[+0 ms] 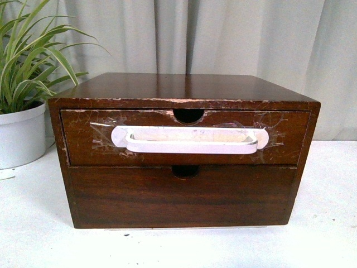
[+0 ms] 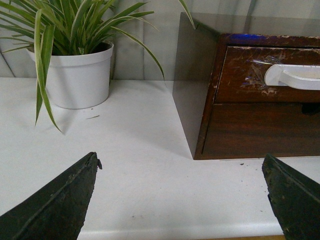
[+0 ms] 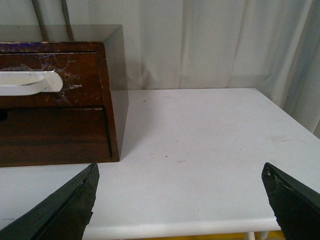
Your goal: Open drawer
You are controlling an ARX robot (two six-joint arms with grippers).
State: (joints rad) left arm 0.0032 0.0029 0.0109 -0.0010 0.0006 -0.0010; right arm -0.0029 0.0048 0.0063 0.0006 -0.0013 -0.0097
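- Sitting closed in the top slot of the wooden chest (image 1: pixel 184 86) on the white tabletop (image 1: pixel 33 223), the drawer (image 1: pixel 150 118) shows its taped white handle (image 1: pixel 189 146) frontward.
- The left gripper (image 2: pixel 181 158) gapes wide and empty, low over the tabletop.
- The right gripper (image 3: pixel 181 167) gapes equally wide, holding nothing.

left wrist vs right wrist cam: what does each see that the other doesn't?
Left wrist only: the potted plant and the cabinet side that faces it.
Right wrist only: the cabinet's opposite side and the table's right edge by the curtain.
Both: one end of the drawer with its taped white handle, the plain drawer below, and that arm's own fingers, left fingers and right fingers, spread wide on nothing.
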